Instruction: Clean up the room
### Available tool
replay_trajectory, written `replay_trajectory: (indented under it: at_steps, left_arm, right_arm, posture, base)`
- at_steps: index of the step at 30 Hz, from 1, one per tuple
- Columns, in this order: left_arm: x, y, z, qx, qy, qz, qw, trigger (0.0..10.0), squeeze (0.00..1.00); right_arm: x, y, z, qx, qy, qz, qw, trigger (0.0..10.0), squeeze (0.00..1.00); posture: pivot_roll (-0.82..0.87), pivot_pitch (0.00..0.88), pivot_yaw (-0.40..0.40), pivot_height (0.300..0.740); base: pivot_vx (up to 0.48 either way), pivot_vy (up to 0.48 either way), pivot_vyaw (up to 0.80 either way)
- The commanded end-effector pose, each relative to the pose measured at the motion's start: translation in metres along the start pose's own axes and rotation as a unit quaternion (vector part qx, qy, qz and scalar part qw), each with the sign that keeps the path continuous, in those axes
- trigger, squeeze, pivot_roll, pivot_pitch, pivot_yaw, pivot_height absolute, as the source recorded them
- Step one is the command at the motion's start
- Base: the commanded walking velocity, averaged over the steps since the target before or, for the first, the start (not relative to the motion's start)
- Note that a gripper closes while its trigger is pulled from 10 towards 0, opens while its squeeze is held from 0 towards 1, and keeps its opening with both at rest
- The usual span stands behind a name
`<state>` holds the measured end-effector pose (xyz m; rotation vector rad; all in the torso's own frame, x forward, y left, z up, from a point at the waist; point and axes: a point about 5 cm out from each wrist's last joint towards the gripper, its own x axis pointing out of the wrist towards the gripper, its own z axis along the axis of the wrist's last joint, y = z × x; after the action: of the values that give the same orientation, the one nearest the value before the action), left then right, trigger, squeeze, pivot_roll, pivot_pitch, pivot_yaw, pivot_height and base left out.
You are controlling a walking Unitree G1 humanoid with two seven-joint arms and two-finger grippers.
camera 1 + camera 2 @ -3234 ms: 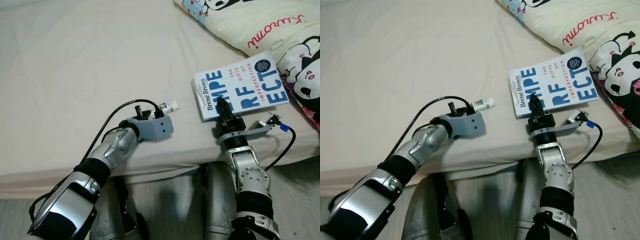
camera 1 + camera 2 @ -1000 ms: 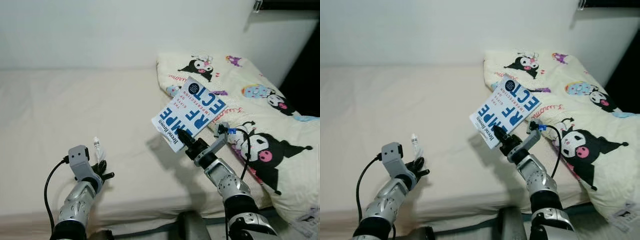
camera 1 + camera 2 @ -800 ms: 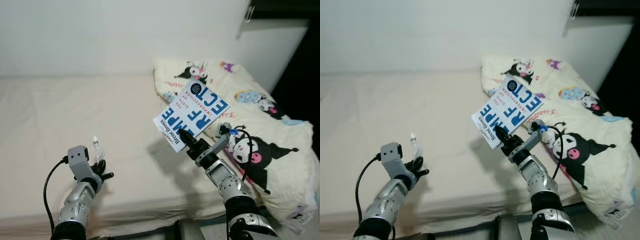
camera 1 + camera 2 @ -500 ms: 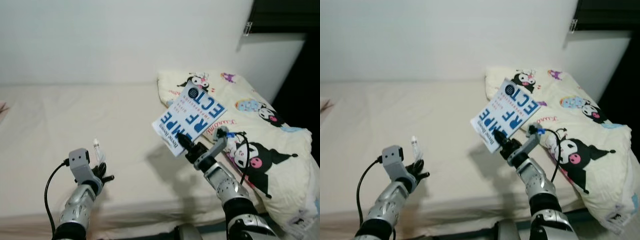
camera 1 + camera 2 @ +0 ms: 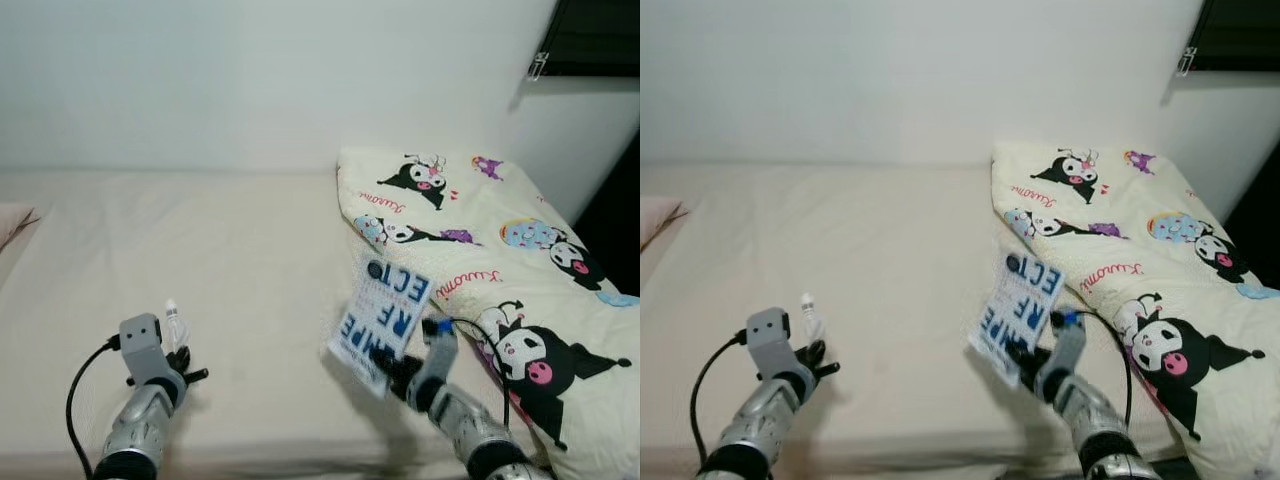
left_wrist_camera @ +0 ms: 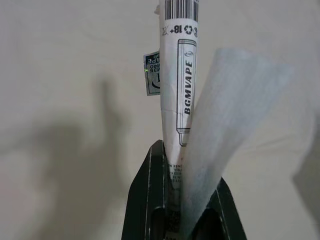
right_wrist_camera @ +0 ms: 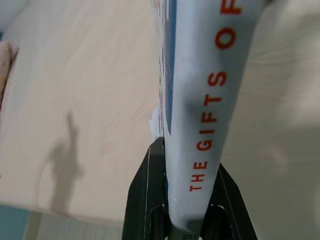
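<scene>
My right gripper is shut on the lower edge of a white book with blue letters, holding it upright above the bed's front edge. In the right wrist view the book stands between the two black fingers. My left gripper is shut on a small white tube with a loose wrapper, raised over the front left of the bed. The left wrist view has the printed tube and pale wrapper clamped between the fingers.
A beige mattress spreads ahead to a white wall. A cream duvet with cartoon prints lies heaped at the right. A pinkish pillow corner shows at the far left. A dark opening is at the upper right.
The camera has swung and both arms sit lower in view. The book has turned more upright and been lifted higher above the bed. The tube stays held.
</scene>
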<state>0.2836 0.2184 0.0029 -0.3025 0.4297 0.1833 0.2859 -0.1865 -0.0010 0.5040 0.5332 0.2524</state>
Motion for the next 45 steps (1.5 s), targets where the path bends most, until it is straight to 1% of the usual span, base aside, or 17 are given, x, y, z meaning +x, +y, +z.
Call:
replay_trajectory:
  at_steps: [1,3,6,7,10,12,13,15,21,26,27,28,31,34,36,39,45]
  left_arm:
    - [-0.003,0.005,-0.008,0.009,0.013,0.006,1.0,10.0,0.0]
    - [-0.006,0.009,-0.017,0.009,0.023,0.012,1.0,10.0,0.0]
    - [-0.008,0.011,-0.022,0.016,0.031,0.015,0.999,10.0,0.0]
    - [-0.011,0.015,-0.029,0.028,0.044,0.023,0.998,10.0,0.0]
    - [-0.014,0.019,-0.036,0.041,0.054,0.029,0.997,10.0,0.0]
    - [-0.021,0.025,-0.05,0.056,0.078,0.041,0.995,10.0,0.0]
    - [-0.021,0.025,-0.05,0.056,0.078,0.041,0.995,10.0,0.0]
    - [-0.03,0.034,-0.067,0.066,0.111,0.059,0.99,10.0,0.0]
    - [-0.041,0.039,-0.085,0.076,0.145,0.068,0.984,10.0,0.0]
    - [-0.045,0.041,-0.091,0.072,0.155,0.071,0.983,10.0,0.0]
    - [-0.048,0.042,-0.096,0.067,0.166,0.075,0.981,10.0,0.0]
    - [-0.048,0.042,-0.096,0.067,0.166,0.075,0.981,10.0,0.0]
    - [-0.056,0.044,-0.109,0.062,0.193,0.084,0.976,10.0,0.0]
    - [-0.06,0.044,-0.115,0.056,0.203,0.09,0.973,10.0,0.0]
    - [-0.06,0.043,-0.115,0.056,0.202,0.089,0.974,10.0,0.0]
    - [-0.059,0.042,-0.115,0.063,0.199,0.083,0.974,10.0,0.0]
    - [-0.059,0.041,-0.115,0.059,0.201,0.082,0.974,10.0,0.0]
  right_arm:
    - [-0.003,-0.005,0.005,-0.002,-0.022,-0.01,1.0,10.0,0.0]
    - [-0.01,-0.016,-0.003,0.0,-0.009,-0.037,0.999,10.0,0.0]
    - [-0.013,-0.02,-0.007,-0.001,-0.003,-0.047,0.999,10.0,0.0]
    - [-0.016,-0.024,-0.012,0.0,0.005,-0.059,0.998,10.0,0.0]
    - [-0.019,-0.027,-0.016,-0.003,0.012,-0.068,0.998,10.0,0.0]
    - [-0.023,-0.032,-0.024,-0.002,0.023,-0.085,0.996,10.0,0.0]
    - [-0.023,-0.032,-0.024,-0.002,0.023,-0.085,0.996,10.0,0.0]
    - [-0.026,-0.035,-0.031,0.001,0.031,-0.098,0.995,10.0,0.0]
    - [-0.029,-0.039,-0.036,-0.013,0.041,-0.117,0.992,10.0,0.0]
    - [-0.03,-0.04,-0.035,-0.023,0.043,-0.121,0.991,10.0,0.0]
    - [-0.03,-0.04,-0.034,-0.043,0.038,-0.119,0.991,10.0,0.0]
    - [-0.03,-0.04,-0.034,-0.043,0.038,-0.119,0.991,10.0,0.0]
    - [-0.03,-0.039,-0.037,-0.093,0.065,-0.113,0.987,10.0,0.0]
    - [-0.029,-0.038,-0.037,-0.108,0.07,-0.112,0.985,10.0,0.0]
    - [-0.029,-0.038,-0.037,-0.111,0.072,-0.112,0.985,10.0,0.0]
    - [-0.029,-0.038,-0.036,-0.114,0.072,-0.112,0.984,10.0,0.0]
    - [-0.028,-0.038,-0.034,-0.117,0.068,-0.113,0.984,10.0,0.0]
  posture:
    - [-0.03,0.0,-0.038,0.706]
    - [-0.03,0.0,-0.036,0.715]
    - [-0.03,0.0,-0.036,0.72]
    - [-0.03,0.0,-0.036,0.724]
    - [-0.03,0.0,-0.036,0.729]
    - [-0.02,0.0,-0.035,0.738]
    - [-0.02,0.0,-0.035,0.738]
    - [-0.03,0.0,-0.035,0.74]
    - [-0.02,0.0,-0.04,0.74]
    - [-0.02,0.0,-0.043,0.74]
    - [-0.02,0.0,-0.044,0.74]
    - [-0.02,0.0,-0.044,0.74]
    - [-0.02,0.0,-0.052,0.74]
    - [-0.02,0.0,-0.057,0.74]
    - [-0.02,0.0,-0.057,0.74]
    - [-0.02,0.0,-0.057,0.74]
    - [-0.02,0.0,-0.055,0.74]
  base:
    - [-0.431,0.0,0.0]
    - [0.0,0.0,0.0]
    - [0.0,0.0,0.0]
    - [0.0,0.0,0.0]
    - [0.0,0.0,0.0]
    - [0.0,0.0,0.0]
    - [0.0,0.0,0.0]
    - [0.0,0.0,0.0]
    - [0.0,0.0,0.0]
    - [0.0,0.0,0.0]
    - [0.0,0.0,0.0]
    - [0.0,0.0,0.0]
    - [0.0,0.445,0.26]
    - [0.0,0.48,0.77]
    - [0.0,0.48,0.77]
    - [0.0,0.0,0.77]
    - [0.0,0.0,0.77]
